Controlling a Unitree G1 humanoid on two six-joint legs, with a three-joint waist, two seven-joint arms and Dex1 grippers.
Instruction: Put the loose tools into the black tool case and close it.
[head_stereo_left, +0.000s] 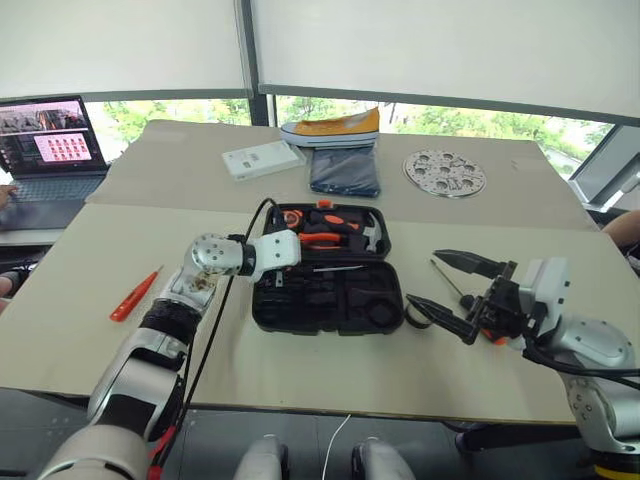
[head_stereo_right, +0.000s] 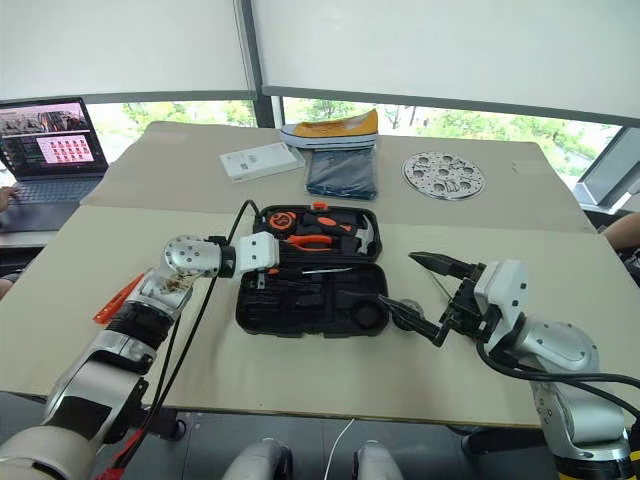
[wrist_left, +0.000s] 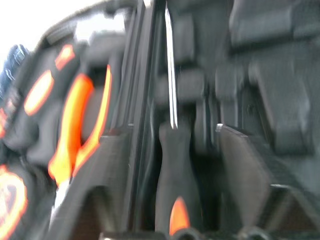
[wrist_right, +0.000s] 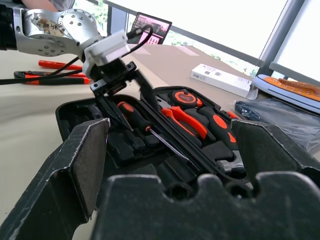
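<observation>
The black tool case (head_stereo_left: 330, 300) lies open at the middle of the table, with moulded slots in its near half. My left gripper (head_stereo_left: 278, 272) reaches into its left part. Its fingers (wrist_left: 245, 170) stand open on either side of a screwdriver (wrist_left: 175, 170) with an orange-black handle that lies in the case (wrist_right: 135, 117). My right gripper (head_stereo_left: 423, 277) hovers open to the right of the case and holds nothing. A second screwdriver (head_stereo_left: 447, 278) lies on the table beneath it. An orange tool (head_stereo_left: 135, 295) lies on the table to the left.
Orange-handled pliers (head_stereo_left: 325, 225), a hammer (head_stereo_left: 372, 235) and a tape measure (head_stereo_left: 292, 216) sit in the case's far half. Behind are a white box (head_stereo_left: 262, 158), a folded blue cloth (head_stereo_left: 344, 170), a shoe (head_stereo_left: 335, 128) and a round metal disc (head_stereo_left: 445, 173). A laptop (head_stereo_left: 50, 150) stands far left.
</observation>
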